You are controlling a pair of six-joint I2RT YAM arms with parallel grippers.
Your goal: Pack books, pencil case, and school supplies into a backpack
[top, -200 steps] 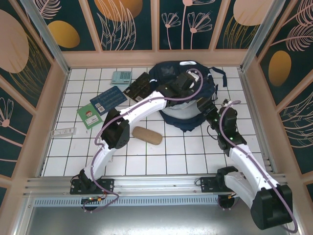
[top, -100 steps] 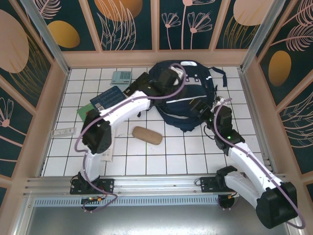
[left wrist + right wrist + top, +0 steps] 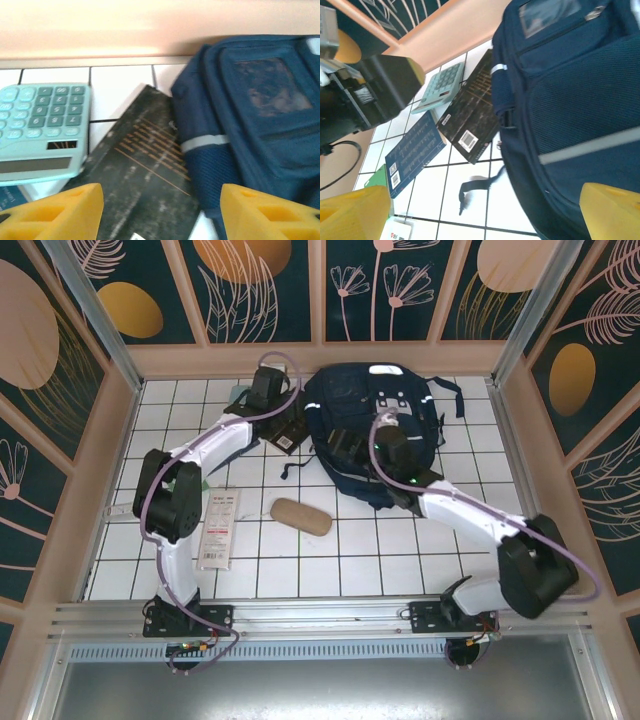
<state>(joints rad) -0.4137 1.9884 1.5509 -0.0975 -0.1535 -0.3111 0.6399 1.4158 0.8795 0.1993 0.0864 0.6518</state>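
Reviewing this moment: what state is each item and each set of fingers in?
backpack: lying on the table, front up.
black book: flat on the table, beside the backpack, unpacked.
calculator: keys up, unpacked.
blue book: flat, unpacked.
pencil case: lying on the table, unpacked.
white packet: flat on the table, unpacked.
left gripper: fingers open, empty, over the black book.
right gripper: fingers open, empty.

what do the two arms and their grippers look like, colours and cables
The left arm and right arm have white rounded links, black joint housings and a purple cable looped alongside. The left gripper and right gripper have blocky yellow fingers.
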